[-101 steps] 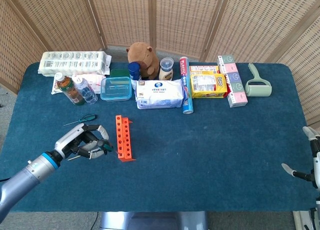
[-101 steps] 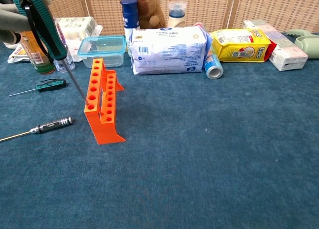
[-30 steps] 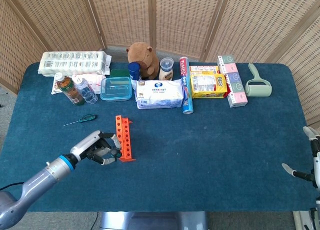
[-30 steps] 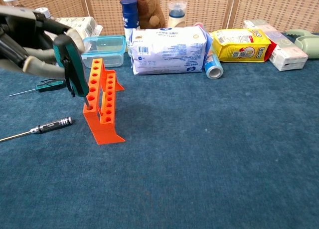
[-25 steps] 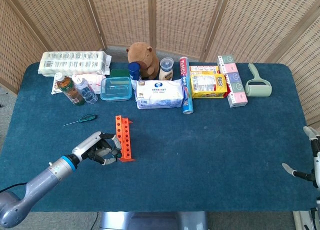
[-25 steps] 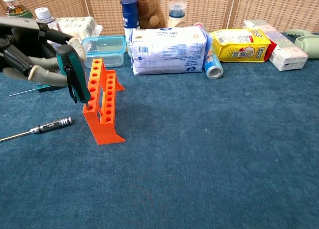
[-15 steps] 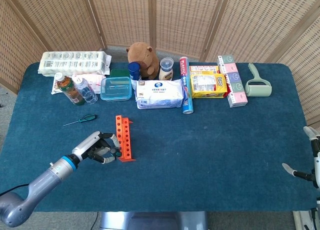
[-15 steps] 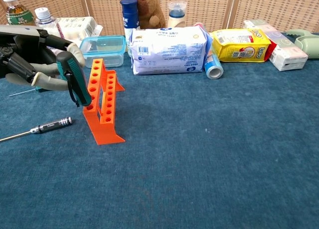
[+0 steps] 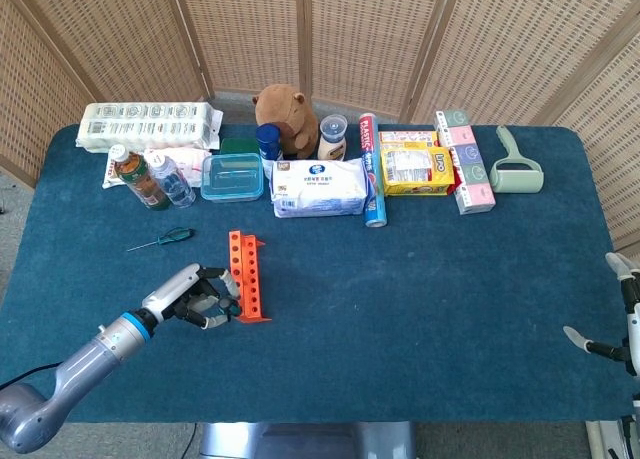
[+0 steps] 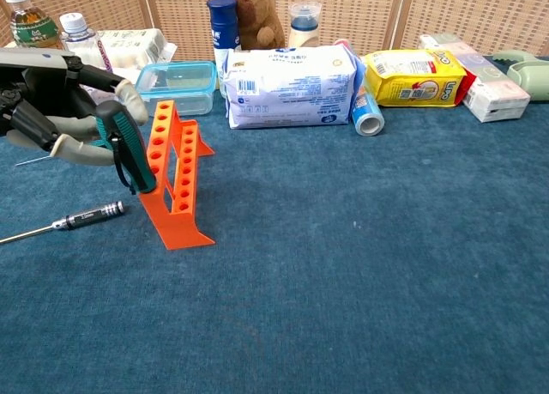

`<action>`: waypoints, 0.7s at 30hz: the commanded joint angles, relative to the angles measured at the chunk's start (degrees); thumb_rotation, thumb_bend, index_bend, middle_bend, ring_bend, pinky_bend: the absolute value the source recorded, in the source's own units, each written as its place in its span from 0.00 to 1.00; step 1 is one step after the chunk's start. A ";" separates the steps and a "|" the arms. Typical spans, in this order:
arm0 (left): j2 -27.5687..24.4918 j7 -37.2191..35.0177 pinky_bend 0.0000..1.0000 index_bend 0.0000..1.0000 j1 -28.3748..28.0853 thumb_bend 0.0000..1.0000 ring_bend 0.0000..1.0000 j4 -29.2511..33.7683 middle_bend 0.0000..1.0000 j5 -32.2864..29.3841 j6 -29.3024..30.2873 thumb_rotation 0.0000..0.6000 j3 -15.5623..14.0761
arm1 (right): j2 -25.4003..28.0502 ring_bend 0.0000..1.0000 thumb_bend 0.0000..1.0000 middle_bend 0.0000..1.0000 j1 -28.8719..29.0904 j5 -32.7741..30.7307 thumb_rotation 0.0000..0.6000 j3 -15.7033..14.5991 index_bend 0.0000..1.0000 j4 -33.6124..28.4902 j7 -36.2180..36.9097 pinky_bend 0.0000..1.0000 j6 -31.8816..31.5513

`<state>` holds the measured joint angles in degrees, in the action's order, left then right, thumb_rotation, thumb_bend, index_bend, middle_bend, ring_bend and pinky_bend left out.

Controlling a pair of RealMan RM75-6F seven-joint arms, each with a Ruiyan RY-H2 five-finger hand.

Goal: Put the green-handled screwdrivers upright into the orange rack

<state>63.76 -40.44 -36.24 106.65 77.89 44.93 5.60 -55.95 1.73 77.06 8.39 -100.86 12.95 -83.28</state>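
Observation:
The orange rack (image 9: 247, 276) (image 10: 177, 172) stands left of centre on the blue table. My left hand (image 9: 196, 299) (image 10: 62, 102) grips a green-handled screwdriver (image 10: 125, 145) just left of the rack's near end. The handle sits on top of the rack's near end; the shaft is down in the end hole. A second green-handled screwdriver (image 9: 166, 238) lies flat further back and left; in the chest view my hand hides most of it. My right hand (image 9: 617, 314) shows at the right edge of the head view, far from the rack, fingers apart and holding nothing.
A black-handled screwdriver (image 10: 84, 216) lies on the cloth in front of my left hand. Behind the rack stand a clear lidded box (image 9: 232, 176), bottles (image 9: 139, 176), a wipes pack (image 9: 320, 187) and a plush toy (image 9: 285, 117).
My left hand has come down and in, lowering the screwdriver so its handle sits on top of the rack's near end. The rack has shifted slightly left. The right hand has not moved.

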 commanded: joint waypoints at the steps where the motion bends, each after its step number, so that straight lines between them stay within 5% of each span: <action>1: 0.03 0.65 1.00 0.39 0.27 0.21 0.97 -0.01 0.96 -0.01 0.64 1.00 0.07 | 0.02 0.00 0.08 0.06 0.00 0.03 1.00 -0.02 0.06 -0.01 0.05 0.00 0.02; 21: -3.25 2.49 1.00 0.31 2.98 0.16 0.97 2.51 0.96 0.62 6.08 1.00 1.05 | 0.07 0.00 0.08 0.06 0.11 0.45 1.00 -0.27 0.06 -0.24 0.06 0.00 0.21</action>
<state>61.51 -38.30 -33.93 108.60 78.22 49.93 6.47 -55.88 1.84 77.49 8.13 -101.09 13.01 -83.06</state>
